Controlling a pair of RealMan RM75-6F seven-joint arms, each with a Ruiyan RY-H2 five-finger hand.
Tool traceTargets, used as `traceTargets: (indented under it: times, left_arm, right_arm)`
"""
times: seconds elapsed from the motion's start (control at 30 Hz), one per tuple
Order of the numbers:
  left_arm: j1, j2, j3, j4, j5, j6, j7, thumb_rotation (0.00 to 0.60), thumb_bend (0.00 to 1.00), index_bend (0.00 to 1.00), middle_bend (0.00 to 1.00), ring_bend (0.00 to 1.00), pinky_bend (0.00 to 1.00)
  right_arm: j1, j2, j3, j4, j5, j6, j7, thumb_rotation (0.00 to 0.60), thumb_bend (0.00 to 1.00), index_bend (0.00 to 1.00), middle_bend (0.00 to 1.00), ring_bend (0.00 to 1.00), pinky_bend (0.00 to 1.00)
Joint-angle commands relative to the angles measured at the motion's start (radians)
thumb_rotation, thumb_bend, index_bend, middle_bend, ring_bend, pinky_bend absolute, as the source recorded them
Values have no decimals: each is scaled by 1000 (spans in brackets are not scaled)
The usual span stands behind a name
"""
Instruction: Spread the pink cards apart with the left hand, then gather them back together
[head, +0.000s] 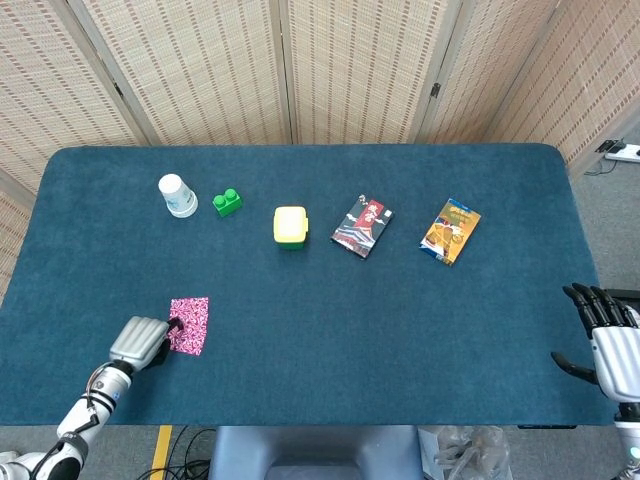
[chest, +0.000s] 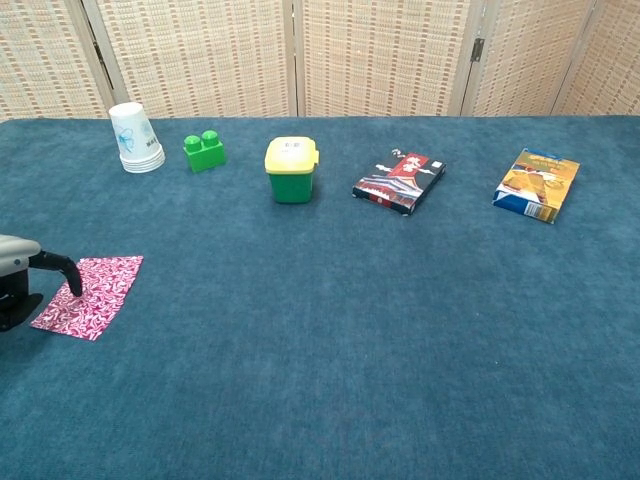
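Observation:
The pink patterned cards (head: 189, 323) lie on the blue table near its front left; in the chest view the cards (chest: 95, 290) form a slightly fanned, elongated patch. My left hand (head: 140, 341) sits just left of them with its fingers curled in. One dark fingertip (chest: 73, 288) presses on the cards' near left part; nothing is gripped. At the left edge of the chest view only part of the left hand (chest: 18, 283) shows. My right hand (head: 610, 338) hangs off the table's right front corner, fingers apart and empty.
Along the back stand a white paper cup (head: 177, 195), a green brick (head: 228, 202), a yellow-lidded green box (head: 290, 226), a dark packet (head: 362, 226) and an orange-blue packet (head: 450, 230). The table's front edge (head: 300, 424) is close to the left hand.

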Motion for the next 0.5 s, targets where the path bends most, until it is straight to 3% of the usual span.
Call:
traceTargets:
  times: [0.03, 0.3, 0.5]
  left_arm:
    - [6, 10, 7, -11, 8, 4, -2, 600, 705, 333, 1000, 1000, 1000]
    - [6, -5, -27, 14, 32, 42, -25, 600, 705, 333, 1000, 1000, 1000]
    - [-19, -42, -44, 74, 4, 0, -19, 600, 705, 329, 1000, 1000, 1000]
  right_arm:
    - [-2, 1, 0, -1, -2, 3, 0, 600, 179, 109, 144, 101, 162]
    - [-6, 2, -3, -3, -8, 9, 2, 600, 178, 109, 144, 101, 162]
    - [-11, 2, -4, -2, -5, 13, 5, 600, 179, 109, 144, 101, 162]
